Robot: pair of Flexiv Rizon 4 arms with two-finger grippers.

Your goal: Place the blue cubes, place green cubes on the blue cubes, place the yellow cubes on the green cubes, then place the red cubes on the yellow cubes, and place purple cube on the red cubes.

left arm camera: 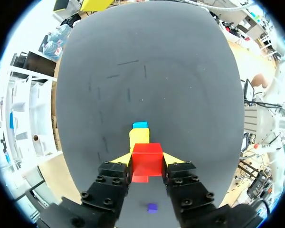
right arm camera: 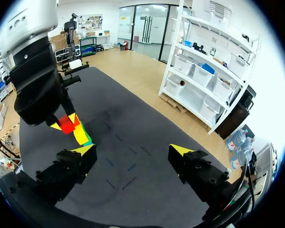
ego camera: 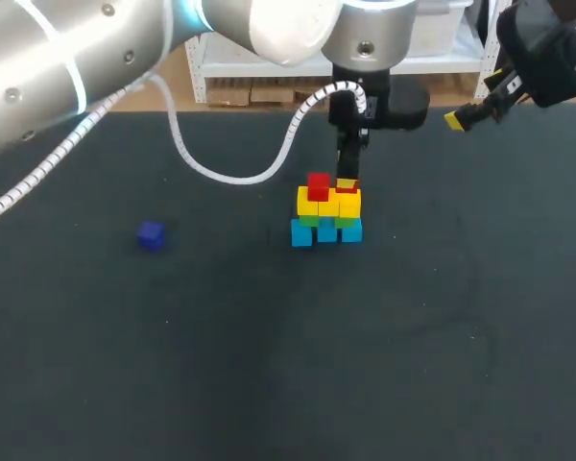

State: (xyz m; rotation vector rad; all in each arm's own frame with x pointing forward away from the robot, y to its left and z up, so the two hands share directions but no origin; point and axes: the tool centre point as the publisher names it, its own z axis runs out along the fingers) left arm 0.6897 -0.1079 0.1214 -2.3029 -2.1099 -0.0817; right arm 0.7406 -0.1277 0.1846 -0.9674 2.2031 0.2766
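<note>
Holding a red cube [left arm camera: 146,154] tight in the left claw [left arm camera: 147,164], right at the top of the stack [ego camera: 326,219] beside another red cube [ego camera: 318,185] — with the right claw [right arm camera: 132,151] wide open far off, and the purple cube [ego camera: 151,235] alone on the table [ego camera: 269,365].

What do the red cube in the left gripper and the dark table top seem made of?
The red cube: probably painted wood or hard plastic; flat even faces, sharp edges, little shine. The table top: seemingly a dark cloth or felt mat; dull, no glare, faint scuff lines.
</note>
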